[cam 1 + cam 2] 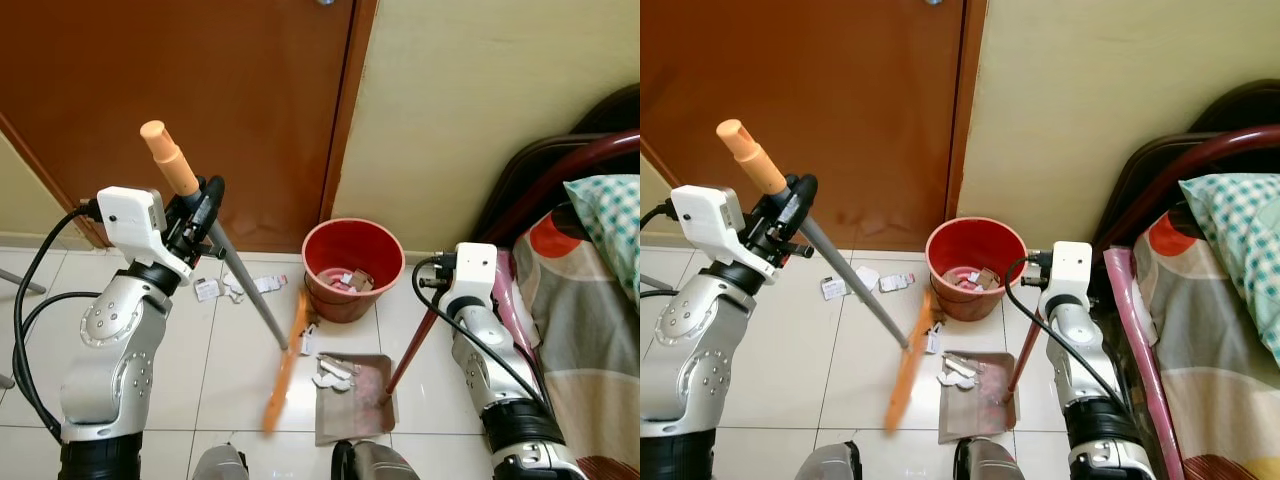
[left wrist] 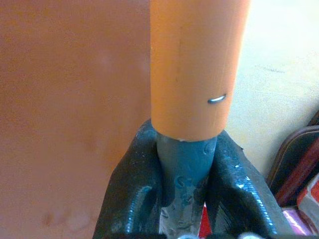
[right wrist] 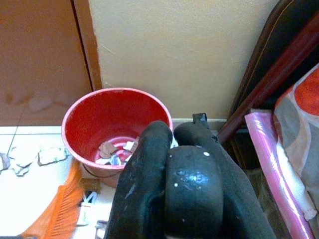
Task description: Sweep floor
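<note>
You face a brown wooden door (image 1: 180,100) and a cream wall (image 1: 470,110), with a bed under a patterned cover (image 1: 590,300) at your right and a white tiled floor (image 1: 240,370) below. On that floor, close to the wall, stands the round red plastic bucket (image 1: 352,268), with some scraps already inside it.

Your left tool (image 1: 200,215) is clenched on the long grey broom pole with its orange grip end (image 1: 240,275); the left wrist view shows the black fingers (image 2: 132,189) pressed on either side of the pole just below the orange sleeve. The orange bristle head (image 1: 285,365) rests on the tiles, just beside the flat dustpan (image 1: 355,398).

Your right tool (image 3: 172,184) appears closed around the dark red dustpan handle (image 1: 412,350), though the fingers hide the handle itself in the wrist view, so take that as likely rather than certain. The pan lies on the floor in front of the bucket, with a few white paper scraps (image 1: 333,372) on it.

More torn paper bits (image 1: 240,287) lie on the tiles near the door, left of the bucket and well apart from the pan.

The step in hand looks like gathering litter into the pan. Next, you need to reach the bristles behind the far scraps and draw them toward the pan's open lip, keeping the pan flat and steady.
</note>
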You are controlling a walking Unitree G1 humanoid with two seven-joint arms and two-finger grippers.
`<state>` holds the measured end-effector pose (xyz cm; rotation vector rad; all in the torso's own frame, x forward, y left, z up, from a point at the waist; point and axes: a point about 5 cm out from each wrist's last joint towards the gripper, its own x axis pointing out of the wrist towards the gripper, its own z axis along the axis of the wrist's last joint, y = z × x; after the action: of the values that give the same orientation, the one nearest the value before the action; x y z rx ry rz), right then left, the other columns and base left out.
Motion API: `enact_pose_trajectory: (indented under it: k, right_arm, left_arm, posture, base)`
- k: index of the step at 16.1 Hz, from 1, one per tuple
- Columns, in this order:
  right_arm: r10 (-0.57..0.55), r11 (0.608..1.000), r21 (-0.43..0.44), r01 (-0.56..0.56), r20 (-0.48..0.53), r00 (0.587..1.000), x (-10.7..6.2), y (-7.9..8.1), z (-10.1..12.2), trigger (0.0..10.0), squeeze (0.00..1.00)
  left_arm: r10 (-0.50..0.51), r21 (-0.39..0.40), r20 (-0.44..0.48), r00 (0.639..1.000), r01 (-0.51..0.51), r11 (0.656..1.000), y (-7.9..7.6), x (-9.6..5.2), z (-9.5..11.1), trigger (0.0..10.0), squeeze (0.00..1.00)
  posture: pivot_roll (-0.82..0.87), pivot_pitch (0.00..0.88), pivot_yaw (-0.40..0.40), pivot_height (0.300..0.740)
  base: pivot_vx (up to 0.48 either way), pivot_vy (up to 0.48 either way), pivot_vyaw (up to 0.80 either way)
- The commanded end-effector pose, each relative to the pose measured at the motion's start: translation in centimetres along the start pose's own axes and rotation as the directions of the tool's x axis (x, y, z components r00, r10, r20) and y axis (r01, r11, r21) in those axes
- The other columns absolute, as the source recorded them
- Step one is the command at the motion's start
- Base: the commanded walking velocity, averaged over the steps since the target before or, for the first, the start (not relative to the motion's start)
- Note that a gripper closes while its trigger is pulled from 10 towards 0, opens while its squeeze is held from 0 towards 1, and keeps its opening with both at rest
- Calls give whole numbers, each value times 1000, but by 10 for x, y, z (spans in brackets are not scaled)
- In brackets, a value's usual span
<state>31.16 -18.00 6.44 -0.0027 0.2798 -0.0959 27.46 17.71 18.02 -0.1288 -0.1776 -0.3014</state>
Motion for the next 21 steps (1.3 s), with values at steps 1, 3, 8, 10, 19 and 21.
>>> enact_pose_trajectory:
  k: [1, 3, 8, 10, 19, 21]
  right_arm:
    - [-2, 1000, 2, 2, -28, 1000, -2, -5, -5, 10000, 0]
    - [41, 999, -29, -41, -8, 999, -6, -4, -2, 10000, 0]
    - [181, 968, -187, -166, 65, 981, -20, 9, 4, 10000, 0]
    - [168, 979, -134, -152, 113, 979, -20, 9, 9, 10000, 0]
    - [90, 996, -37, -86, 115, 989, -19, 1, 7, 10000, 0]
    - [95, 995, -32, -92, 117, 988, -17, 5, 8, 10000, 0]
  left_arm:
    - [-19, 4, -8, 1000, 19, 1000, -4, -4, -2, 10000, 0]
    - [16, 54, -74, 997, -12, 998, 3, -14, -17, 10000, 0]
    - [75, 165, -268, 961, -31, 986, 17, -45, -68, 10000, 0]
    - [85, 150, -299, 950, -41, 988, 18, -47, -80, 10000, 0]
    - [174, 210, -97, 980, -151, 966, 44, 4, -47, 10000, 0]
    - [123, 240, -99, 987, -96, 966, 42, 14, -56, 10000, 0]
  posture:
    - [76, 165, -83, 740]
    - [64, 166, -80, 740]
    - [41, 137, -72, 740]
    - [30, 117, -61, 740]
    - [28, 80, -49, 740]
    - [31, 74, -54, 740]
  base:
    - [0, 0, 0]
    - [0, 0, 0]
    - [0, 0, 0]
    - [0, 0, 0]
    - [0, 0, 0]
    - [0, 0, 0]
